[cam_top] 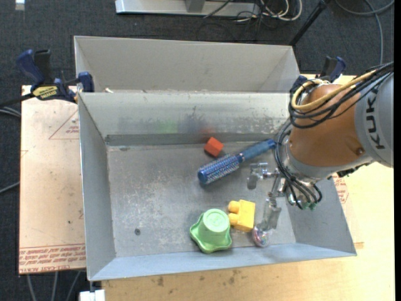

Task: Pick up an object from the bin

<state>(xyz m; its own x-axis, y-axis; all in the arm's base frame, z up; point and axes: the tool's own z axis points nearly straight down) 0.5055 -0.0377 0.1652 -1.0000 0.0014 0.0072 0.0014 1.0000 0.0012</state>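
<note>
Objects for picking. A small pale pink object is seen at the lower right of the frame; it is rounded, and its exact form cannot be made out. Just to its left a yellow toy block is laid flat, touching a green cup with a scalloped rim, shown from above at lower centre. A blue hairbrush is laid diagonally at centre, handle toward the upper right. An orange cube is set just above its bristled head.
</note>
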